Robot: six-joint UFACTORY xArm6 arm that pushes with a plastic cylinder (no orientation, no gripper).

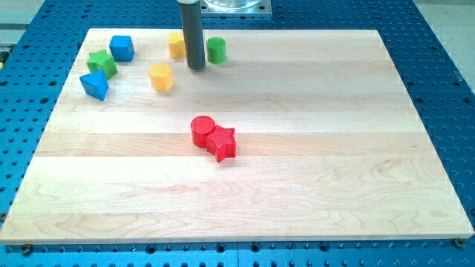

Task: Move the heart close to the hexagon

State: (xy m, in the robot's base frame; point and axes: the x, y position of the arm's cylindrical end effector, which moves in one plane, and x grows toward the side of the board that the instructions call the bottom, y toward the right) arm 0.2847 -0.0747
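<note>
The yellow heart (176,45) lies near the view's top of the wooden board, partly hidden behind my rod. The yellow hexagon (161,77) lies a short way below and to the left of it, with a small gap between them. My tip (196,68) rests on the board between the heart and a green cylinder (216,50), just right of and below the heart and right of the hexagon. I cannot tell whether the rod touches the heart.
A green star (102,64), a blue cube (122,48) and a blue triangle (94,85) cluster at the upper left. A red cylinder (201,130) and a red star (223,142) touch near the board's middle.
</note>
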